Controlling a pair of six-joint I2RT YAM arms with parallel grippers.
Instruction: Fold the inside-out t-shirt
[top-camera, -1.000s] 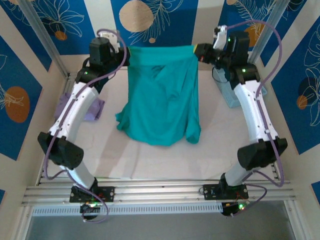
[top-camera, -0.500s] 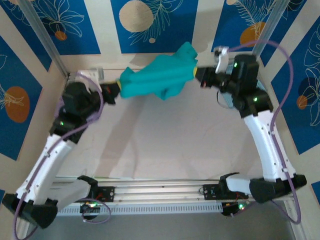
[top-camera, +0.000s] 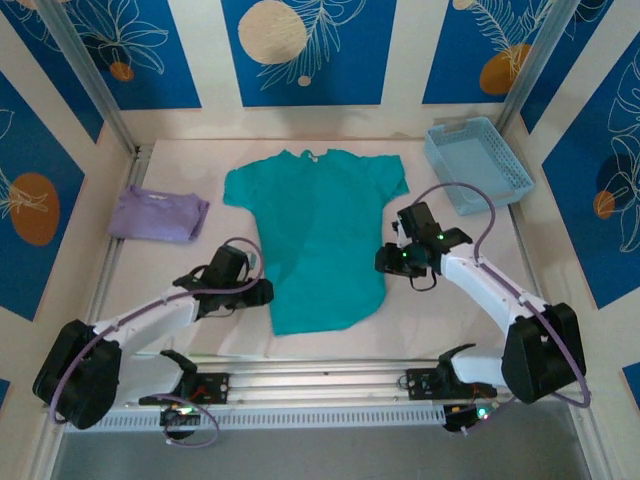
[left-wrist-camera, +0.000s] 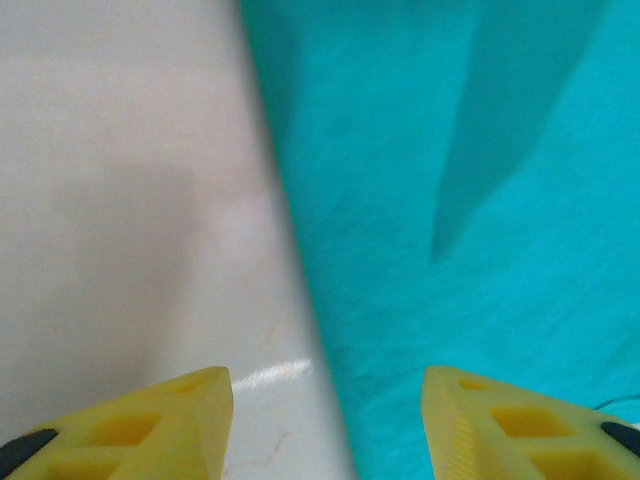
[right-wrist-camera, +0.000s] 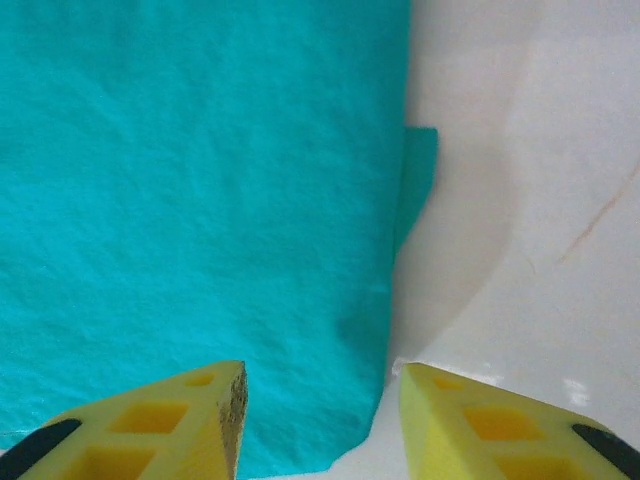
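Observation:
The teal-green inside-out t-shirt (top-camera: 315, 235) lies spread flat on the white table, collar at the far side and hem toward me. My left gripper (top-camera: 265, 293) rests low at the shirt's lower left edge. In the left wrist view its yellow fingers (left-wrist-camera: 150, 425) stand apart, open, with the shirt's edge (left-wrist-camera: 450, 200) running between them. My right gripper (top-camera: 383, 262) sits at the shirt's lower right edge. It is open too, and the shirt's corner (right-wrist-camera: 200, 180) lies between its fingers (right-wrist-camera: 500, 425), not pinched.
A folded pale purple garment (top-camera: 158, 214) lies at the left of the table. A light blue basket (top-camera: 478, 165) stands at the back right. Bare white table (top-camera: 450, 330) surrounds the shirt, and a metal rail (top-camera: 320, 380) runs along the near edge.
Both grippers held the shirt up at the back, then swung it. Now the shirt lies flat, both grippers have let go and sit low by its lower sides.

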